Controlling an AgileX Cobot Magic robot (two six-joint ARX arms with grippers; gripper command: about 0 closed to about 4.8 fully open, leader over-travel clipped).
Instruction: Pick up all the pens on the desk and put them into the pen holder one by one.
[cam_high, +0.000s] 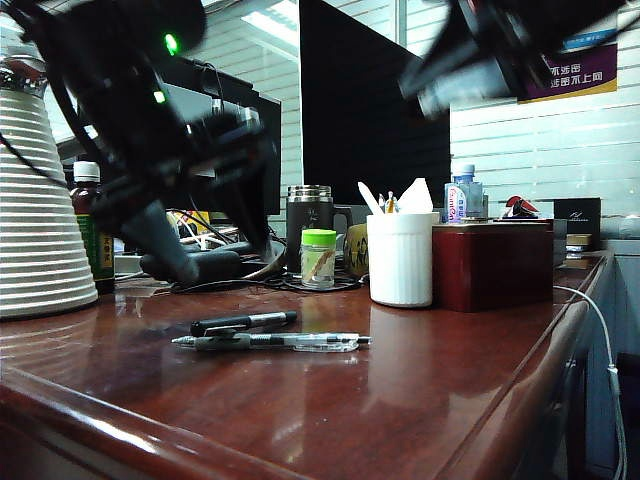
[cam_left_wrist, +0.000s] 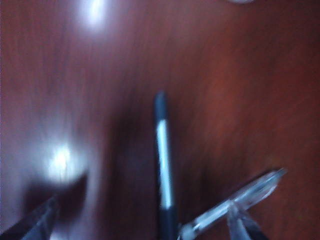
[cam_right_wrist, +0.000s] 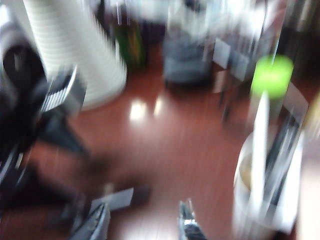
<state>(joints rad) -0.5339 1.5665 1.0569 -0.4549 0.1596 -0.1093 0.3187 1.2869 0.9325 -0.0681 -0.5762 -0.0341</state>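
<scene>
Two pens lie on the desk (cam_high: 430, 390): a black pen (cam_high: 243, 322) and, just in front of it, a clear-barrelled pen (cam_high: 285, 341). A white pen (cam_high: 369, 197) stands in the white ribbed pen holder (cam_high: 401, 262). My left gripper (cam_left_wrist: 142, 231) hangs open above the desk; the black pen (cam_left_wrist: 164, 165) lies under the gap and the clear pen (cam_left_wrist: 240, 199) by one finger. My right gripper (cam_right_wrist: 142, 227) is open and empty, high beside the pen holder (cam_right_wrist: 265, 200) with the white pen (cam_right_wrist: 260, 145) in it. Both wrist views are blurred.
A dark red box (cam_high: 492, 265) stands right of the holder, with a green-lidded jar (cam_high: 318, 258) and a steel mug (cam_high: 309, 220) to its left. A big white ribbed cone (cam_high: 35, 220) and a bottle (cam_high: 92, 225) occupy the left. Monitors and cables fill the back.
</scene>
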